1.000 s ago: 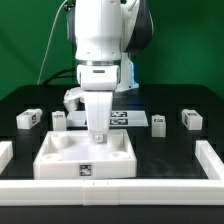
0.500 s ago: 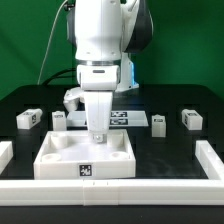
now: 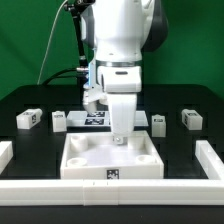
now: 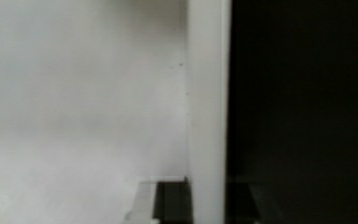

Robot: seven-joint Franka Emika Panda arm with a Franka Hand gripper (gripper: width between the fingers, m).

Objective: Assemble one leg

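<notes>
Pinching the rear wall of the white tray [image 3: 85, 170], the gripper [image 3: 120, 138] stands apart from the nearest leg [image 3: 158, 122], which lies on the table [image 3: 30, 145] toward the exterior view's right.

The worktop [image 3: 176, 141] looked matt black, with no sheen. Under the fingers [image 3: 121, 122], the large square tray-like part [image 3: 80, 172] seemed to be smooth, matt white plastic. The leg [image 3: 158, 123] just beside the fingers looked the same, and its black-and-white tag looked like printed paper. Above the fingers, the arm's shell [image 3: 120, 35] was glossy white plastic with soft highlights. Behind them hung a matt green, cloth-like backdrop [image 3: 30, 40].
</notes>
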